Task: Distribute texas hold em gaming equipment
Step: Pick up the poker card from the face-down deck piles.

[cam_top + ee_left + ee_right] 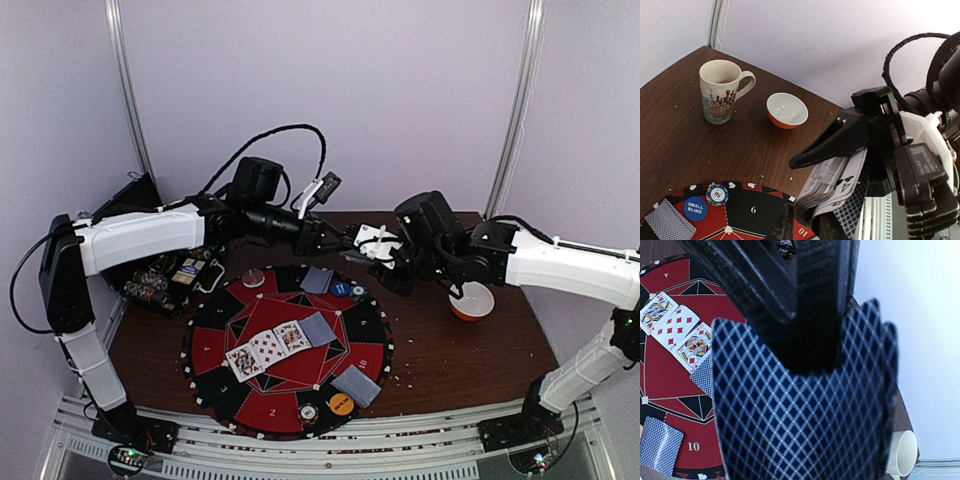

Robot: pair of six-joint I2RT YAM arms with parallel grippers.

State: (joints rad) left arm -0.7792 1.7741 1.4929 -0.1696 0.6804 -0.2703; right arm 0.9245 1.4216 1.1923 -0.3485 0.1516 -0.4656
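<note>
deck of cards [800, 430] is clamped in the closed jaws of the right gripper [810, 350], presented so the left gripper [345, 240] can draw from it; left jaw state cannot be determined.

A blue chip [695, 208] reads "SMALL BLIND"; the mat [762, 199] shows "9".

Even, soft indoor light; faint shadows on the worktop [440, 360]. The pale wall [925, 340] blows out white (right wrist view), and the near card backs [800, 430] blur.
</note>
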